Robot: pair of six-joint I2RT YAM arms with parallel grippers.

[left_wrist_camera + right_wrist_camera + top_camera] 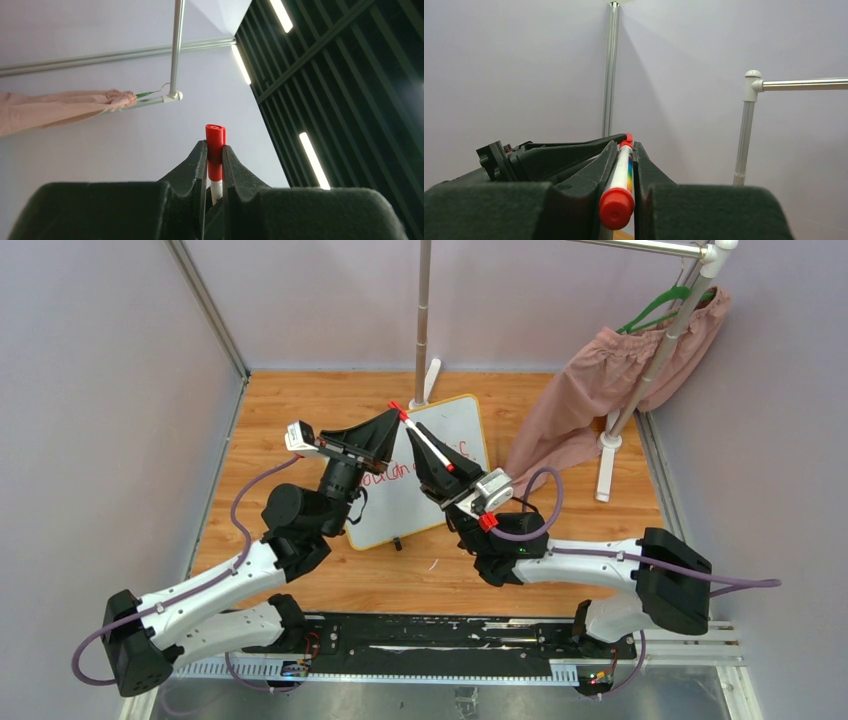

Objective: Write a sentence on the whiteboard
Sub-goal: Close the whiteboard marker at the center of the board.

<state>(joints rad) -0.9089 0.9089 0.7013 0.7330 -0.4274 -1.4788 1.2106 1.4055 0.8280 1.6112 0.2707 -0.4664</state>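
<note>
The whiteboard (415, 502) lay on the desk (300, 420), its red sentence (385, 472) partly hidden under the claws. Above it, the left claw (400, 412) pinched the marker's cap (215, 150) at twelve o'clock, while the right claw (432, 448) pinched the marker (621, 180) at its body.

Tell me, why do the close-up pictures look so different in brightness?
Left wrist view tilts up at ceiling light strips, bright against dark slats; right wrist view faces an evenly lit wall, the marker cap near the lens slightly soft; the top view is even, the whiteboard without glare.
</note>
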